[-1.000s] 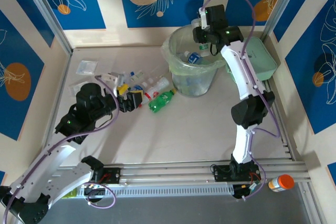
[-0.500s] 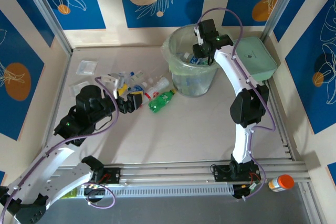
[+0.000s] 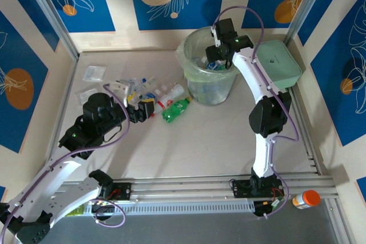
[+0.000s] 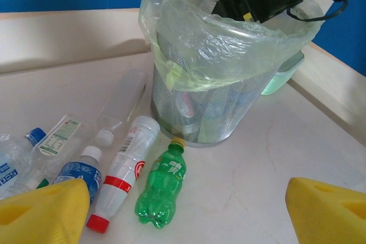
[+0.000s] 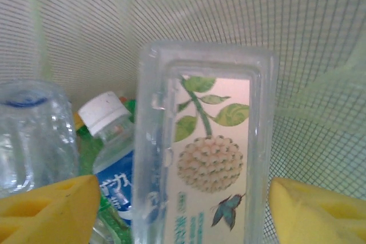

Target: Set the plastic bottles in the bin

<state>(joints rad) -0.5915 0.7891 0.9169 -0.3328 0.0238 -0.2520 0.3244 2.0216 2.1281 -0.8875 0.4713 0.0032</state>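
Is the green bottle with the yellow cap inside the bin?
No, the green bottle lies on its side on the table, just outside the bin.

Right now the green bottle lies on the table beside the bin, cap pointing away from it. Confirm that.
Not quite: the green bottle lies on the table beside the bin, but its cap points toward the bin, not away. The left wrist view shows it.

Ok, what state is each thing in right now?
bin: upright, lined, holding bottles.
right gripper: open, inside the bin.
fruit-label bottle: in the bin, between the right gripper's fingers.
left gripper: open, empty.
green bottle: capped, lying on its side beside the bin.
white red-capped bottle: lying on its side beside the green bottle.
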